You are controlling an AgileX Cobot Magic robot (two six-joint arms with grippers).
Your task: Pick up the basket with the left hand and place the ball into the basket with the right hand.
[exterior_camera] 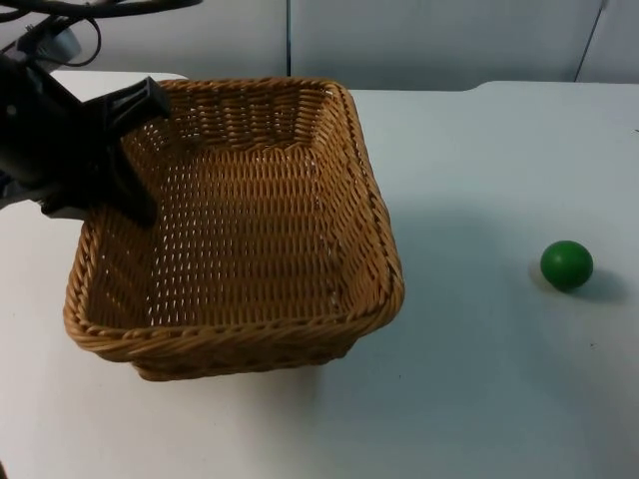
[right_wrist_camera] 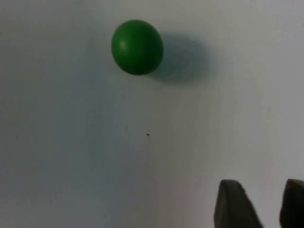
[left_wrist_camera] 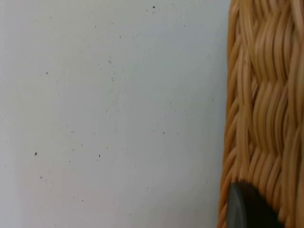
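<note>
- White table top (exterior_camera: 479, 399), matte, finely speckled with dark specks.
- Grey partition wall (exterior_camera: 429, 40) along far edge, split by vertical seams.

white table top (exterior_camera: 469, 399), grey partition wall (exterior_camera: 429, 40)

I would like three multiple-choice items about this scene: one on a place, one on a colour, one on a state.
1. Where is the small green ball?
A. inside the basket
B. on the white table, apart from the basket
C. in a gripper

2. What colour is the square woven wicker basket?
A. tan
B. blue
C. black

3. What is in the basket?
A. nothing
B. the ball
C. two balls

Key: 1 B, it lies alone right of the basket. 2 A, tan wicker. 3 A, bare weave; the left gripper is at its rim.
</note>
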